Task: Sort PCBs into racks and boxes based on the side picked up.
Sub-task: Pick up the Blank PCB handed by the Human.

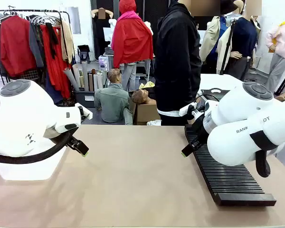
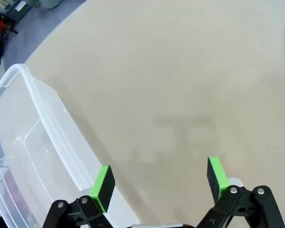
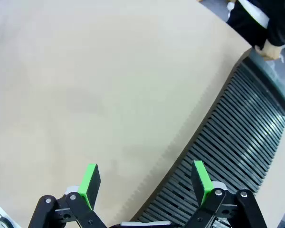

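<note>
Tan table (image 1: 133, 175) with a person (image 1: 178, 61) standing beyond, left claw (image 2: 160, 179) wide open and empty beside clear box (image 2: 23, 142), right claw (image 3: 146, 182) wide open and empty over edge of black slotted rack (image 3: 237, 142)

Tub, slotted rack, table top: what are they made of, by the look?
Tub: translucent plastic, smooth, with milky see-through walls and a soft sheen along the rim.
Rack: matte black, probably moulded plastic, though coated metal is possible; even ribs, some glints.
Table top: tan matte sheet, paper or card by the look; a thin edge shows beside the rack.
</note>
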{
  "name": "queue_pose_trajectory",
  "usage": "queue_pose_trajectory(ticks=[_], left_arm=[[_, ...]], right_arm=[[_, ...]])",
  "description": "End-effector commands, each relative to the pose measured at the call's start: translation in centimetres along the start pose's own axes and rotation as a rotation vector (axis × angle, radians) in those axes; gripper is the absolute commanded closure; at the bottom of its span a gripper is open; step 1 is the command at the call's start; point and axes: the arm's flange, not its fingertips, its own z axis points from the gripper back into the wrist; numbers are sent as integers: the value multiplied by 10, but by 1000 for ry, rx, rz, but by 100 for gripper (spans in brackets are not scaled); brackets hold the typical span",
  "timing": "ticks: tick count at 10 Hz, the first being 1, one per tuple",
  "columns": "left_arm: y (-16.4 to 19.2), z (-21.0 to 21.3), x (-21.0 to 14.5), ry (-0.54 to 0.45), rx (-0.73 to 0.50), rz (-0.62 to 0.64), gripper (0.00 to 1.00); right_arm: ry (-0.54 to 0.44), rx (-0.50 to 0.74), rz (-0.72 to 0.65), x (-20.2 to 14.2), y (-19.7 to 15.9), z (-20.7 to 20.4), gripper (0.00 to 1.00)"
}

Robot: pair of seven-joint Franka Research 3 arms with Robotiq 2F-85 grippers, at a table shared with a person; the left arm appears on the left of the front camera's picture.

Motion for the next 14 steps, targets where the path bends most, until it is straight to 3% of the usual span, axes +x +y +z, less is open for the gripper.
queue_pose_trajectory(ticks=[1,14], left_arm=[[0,0,0,0,0,0,0],[0,0,0,0,0,0,0]], right_arm=[[0,0,0,0,0,0,0],[0,0,0,0,0,0,0]])
